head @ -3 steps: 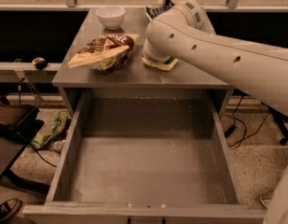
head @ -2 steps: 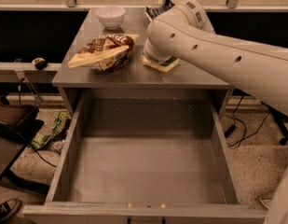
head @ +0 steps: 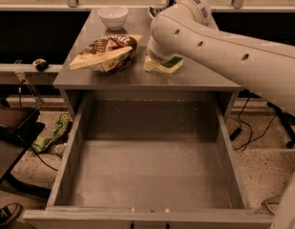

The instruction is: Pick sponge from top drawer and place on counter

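The sponge (head: 164, 65), green face over pale yellow foam, lies on the grey counter (head: 204, 78) right of its middle. My white arm reaches in from the right. Its gripper (head: 159, 56) is at the arm's end, right over the sponge's left part, mostly hidden by the wrist. The top drawer (head: 152, 175) is pulled wide open below the counter, and its speckled floor holds nothing.
A brown-and-cream snack bag (head: 106, 54) lies on the counter left of the sponge. A white bowl (head: 113, 16) stands at the back. Green clutter (head: 54, 135) and dark gear lie on the floor at left, cables (head: 254, 128) at right.
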